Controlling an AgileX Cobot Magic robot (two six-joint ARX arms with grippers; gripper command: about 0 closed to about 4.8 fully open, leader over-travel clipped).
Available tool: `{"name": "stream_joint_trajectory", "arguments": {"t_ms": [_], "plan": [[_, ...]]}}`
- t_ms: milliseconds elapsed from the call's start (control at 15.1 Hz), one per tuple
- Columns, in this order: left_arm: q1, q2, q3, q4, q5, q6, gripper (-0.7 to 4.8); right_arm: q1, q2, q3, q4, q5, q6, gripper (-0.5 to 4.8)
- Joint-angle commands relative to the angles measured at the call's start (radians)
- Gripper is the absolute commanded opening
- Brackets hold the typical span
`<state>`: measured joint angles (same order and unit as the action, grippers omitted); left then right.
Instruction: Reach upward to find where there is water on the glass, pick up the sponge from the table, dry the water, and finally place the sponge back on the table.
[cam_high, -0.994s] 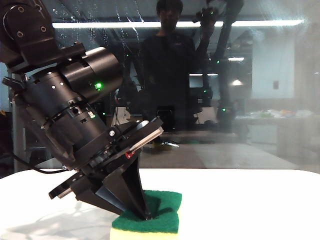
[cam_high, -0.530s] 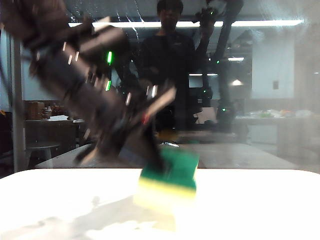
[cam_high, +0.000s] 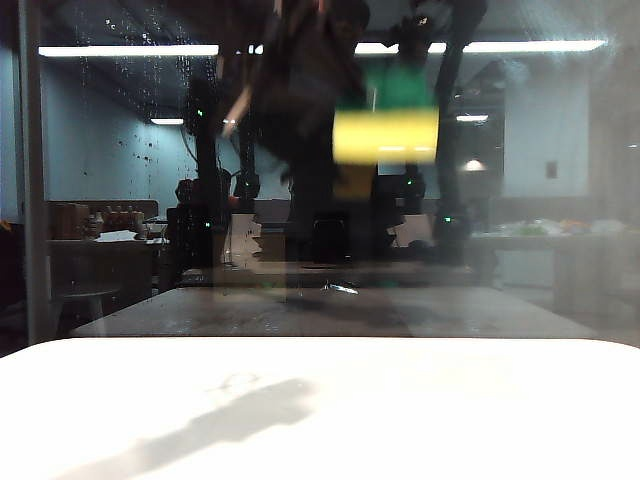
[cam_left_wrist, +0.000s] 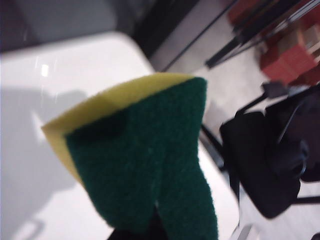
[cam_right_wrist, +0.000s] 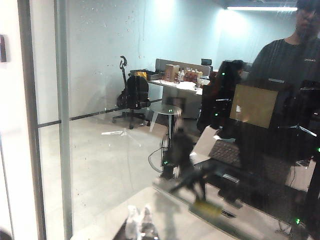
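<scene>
The sponge (cam_high: 385, 122), yellow foam with a green top, hangs blurred high above the table (cam_high: 450, 410), in front of the glass (cam_high: 520, 250). My left gripper (cam_high: 345, 105), a dark blur, is shut on it. In the left wrist view the sponge (cam_left_wrist: 145, 155) fills the middle, and the gripper (cam_left_wrist: 150, 236) pinches its near edge. Water droplets (cam_high: 150, 90) speckle the upper left of the pane. My right gripper (cam_right_wrist: 138, 222) faces the glass (cam_right_wrist: 110, 125) with its pale fingertips together, holding nothing. It does not show in the exterior view.
A grey vertical frame strip (cam_high: 28, 200) stands at the left of the pane, and it also shows in the right wrist view (cam_right_wrist: 62, 125). Reflections of a person and of the arms cover the glass. The left arm's shadow (cam_high: 230, 415) lies on the white table.
My left gripper has lifted the sponge off the table's front edge, up and to the right, to high in front of the glass. The right gripper has stayed put.
</scene>
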<state>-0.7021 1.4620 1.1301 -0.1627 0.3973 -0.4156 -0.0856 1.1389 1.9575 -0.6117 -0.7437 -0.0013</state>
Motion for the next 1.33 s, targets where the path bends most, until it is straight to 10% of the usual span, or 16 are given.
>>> {"name": "stream_joint_trajectory", "arguments": {"t_ms": [66, 663, 1325], "plan": [[0.0, -0.035, 0.174, -0.123, -0.088, 0.125, -0.06, 0.0, -0.005, 0.004, 0.008, -0.003, 0.002, -0.05], [0.033, -0.04, 0.716, -0.193, -0.281, 0.42, -0.06, 0.0, -0.004, 0.004, 0.009, -0.002, 0.002, -0.05], [0.27, 0.073, 0.846, 0.071, -0.074, 0.378, -0.06, 0.0, -0.003, 0.004, 0.008, -0.002, 0.002, -0.05]]}}
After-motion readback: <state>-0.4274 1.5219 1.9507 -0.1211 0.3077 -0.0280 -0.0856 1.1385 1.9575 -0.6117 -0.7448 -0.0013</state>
